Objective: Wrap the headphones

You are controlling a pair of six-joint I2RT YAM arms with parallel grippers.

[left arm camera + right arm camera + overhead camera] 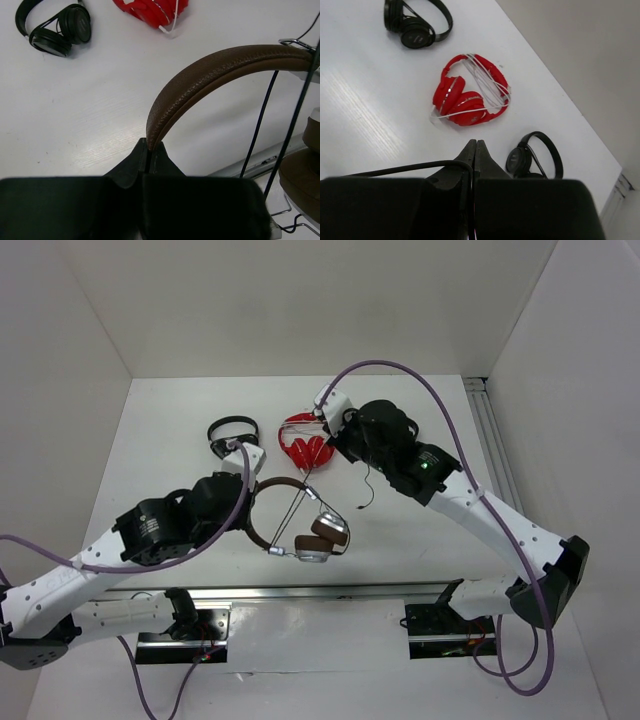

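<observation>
Firmly gripped at mid-table: the headphones [330,531]

From above, the brown pair sits in the middle of the white table [170,430], between the two arms. Its long axis runs slantwise. The crown of the headband [285,481] faces left, and the two ear cups [313,549] sit close together at the near-right end. The left gripper [248,502] is closed on the left side of the band. Two straight strands of the thin black cable [289,515] cross the band's opening and run toward the right gripper [328,448], which hangs near a red pair [305,450]. One black pair [232,433] lies farther left. Plain white walls [300,300] box the table on three sides, and a metal rail [330,592] runs along the near edge.

In the left wrist view, the fingers are pinched tight on the headband, which arches up and to the right. The cable strands run straight beside it, and the cups sit at the right margin. Whether the cups rest on the table I cannot tell.

In the right wrist view, the jaws are pressed together on the cable, which trails off to the left. Below lie the red pair with its white cord wound round it, the black pair and a second black pair [535,157].

In all there are four pairs: one brown, one red, two black. There are two arms.
</observation>
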